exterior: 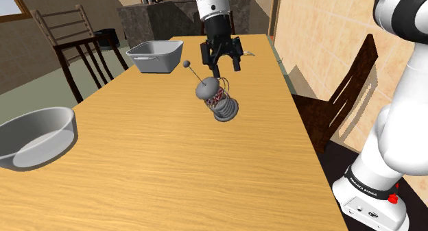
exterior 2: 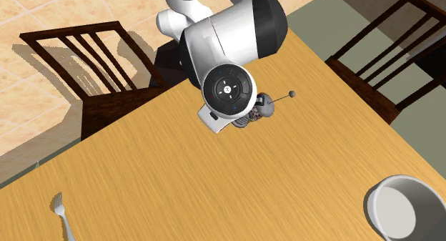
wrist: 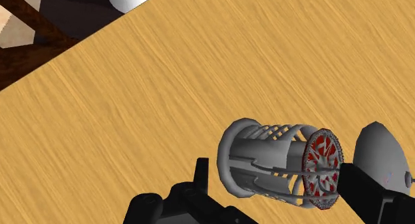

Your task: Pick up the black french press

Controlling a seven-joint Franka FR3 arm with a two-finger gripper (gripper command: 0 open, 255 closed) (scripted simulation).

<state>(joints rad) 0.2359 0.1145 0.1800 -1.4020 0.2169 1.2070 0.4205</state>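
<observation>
The french press (exterior: pixel 218 99) is drawn grey, with a domed lid, a thin plunger rod ending in a small knob (exterior: pixel 186 64), and a red-and-white filter disc showing inside. It lies tipped on its side in the middle of the wooden table (exterior: pixel 171 175). My black gripper (exterior: pixel 221 64) hangs open just above and behind it, touching nothing. In the wrist view the press (wrist: pixel 266 163) lies across the gap between the gripper (wrist: pixel 276 171) fingers, below them, lid (wrist: pixel 376 156) toward one finger. In the second exterior view my arm covers part of the press (exterior 2: pixel 263 108).
A grey rectangular pan (exterior: pixel 154 56) stands at the table's far end and a grey bowl (exterior: pixel 34 137) at the shoulder view's left edge. Dark wooden chairs (exterior: pixel 346 92) flank the table. A fork (exterior 2: pixel 63 214) lies near one corner.
</observation>
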